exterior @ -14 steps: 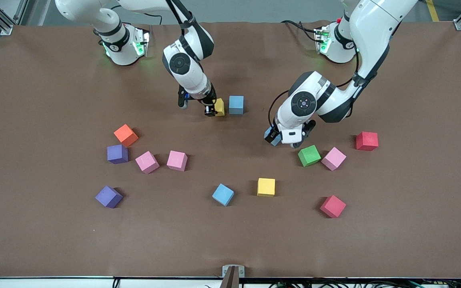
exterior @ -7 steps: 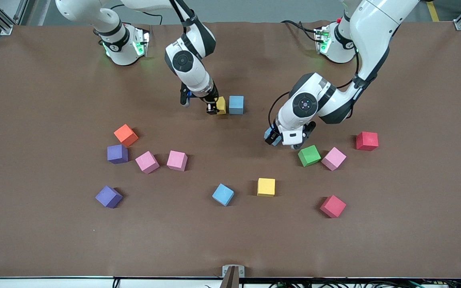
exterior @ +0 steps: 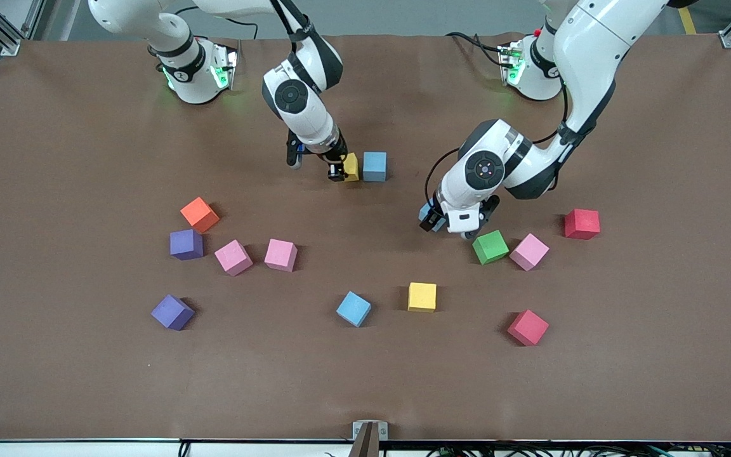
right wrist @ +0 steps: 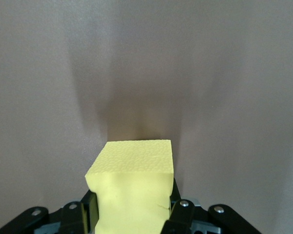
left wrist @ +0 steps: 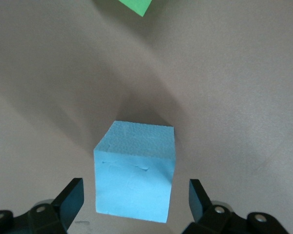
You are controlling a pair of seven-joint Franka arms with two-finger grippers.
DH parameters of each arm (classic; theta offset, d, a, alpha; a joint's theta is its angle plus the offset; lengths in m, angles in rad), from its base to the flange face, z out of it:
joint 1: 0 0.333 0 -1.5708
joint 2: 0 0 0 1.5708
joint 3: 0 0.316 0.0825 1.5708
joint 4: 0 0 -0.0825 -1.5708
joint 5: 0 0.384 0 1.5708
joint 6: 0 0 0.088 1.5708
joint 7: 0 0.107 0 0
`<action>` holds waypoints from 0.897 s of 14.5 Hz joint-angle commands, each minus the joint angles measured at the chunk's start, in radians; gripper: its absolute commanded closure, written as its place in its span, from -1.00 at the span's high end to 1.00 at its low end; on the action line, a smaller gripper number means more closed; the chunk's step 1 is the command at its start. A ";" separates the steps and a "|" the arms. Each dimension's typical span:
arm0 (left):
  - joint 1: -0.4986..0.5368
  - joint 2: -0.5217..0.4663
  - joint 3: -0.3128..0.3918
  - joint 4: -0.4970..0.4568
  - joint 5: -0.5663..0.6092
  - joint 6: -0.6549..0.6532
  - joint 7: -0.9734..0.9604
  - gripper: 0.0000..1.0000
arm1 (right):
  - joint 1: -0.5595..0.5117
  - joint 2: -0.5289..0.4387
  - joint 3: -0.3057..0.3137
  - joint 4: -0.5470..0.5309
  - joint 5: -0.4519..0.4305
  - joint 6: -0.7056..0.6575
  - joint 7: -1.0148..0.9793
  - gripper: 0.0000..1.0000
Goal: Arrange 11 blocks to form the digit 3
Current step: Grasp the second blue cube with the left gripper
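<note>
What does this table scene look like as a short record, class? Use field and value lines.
right gripper: shut on yellow block, beside a light blue block
left gripper: fingers open, astride another light blue block, not gripping
green block: beside a pink block
digit 3: not yet formed
</note>
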 commanded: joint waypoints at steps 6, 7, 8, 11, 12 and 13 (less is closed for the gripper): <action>0.015 0.011 0.004 0.006 -0.001 0.012 0.004 0.62 | 0.034 0.039 -0.020 0.031 0.021 0.010 0.015 -0.84; 0.015 0.017 0.004 0.006 -0.001 0.012 0.004 0.60 | 0.037 0.041 -0.020 0.032 0.019 0.009 0.015 -0.84; 0.015 0.018 0.005 0.010 -0.001 0.012 0.005 0.52 | 0.041 0.041 -0.021 0.034 0.019 0.009 0.013 -0.84; 0.013 0.029 0.005 0.022 -0.001 0.010 0.005 0.16 | 0.044 0.043 -0.032 0.041 0.015 0.009 0.013 -0.84; 0.015 0.031 0.007 0.029 -0.001 0.010 0.005 -0.08 | 0.044 0.047 -0.032 0.041 0.015 0.009 0.013 -0.84; 0.013 0.032 0.005 0.036 -0.001 0.007 0.004 -0.28 | 0.044 0.047 -0.032 0.041 0.015 0.010 0.014 -0.84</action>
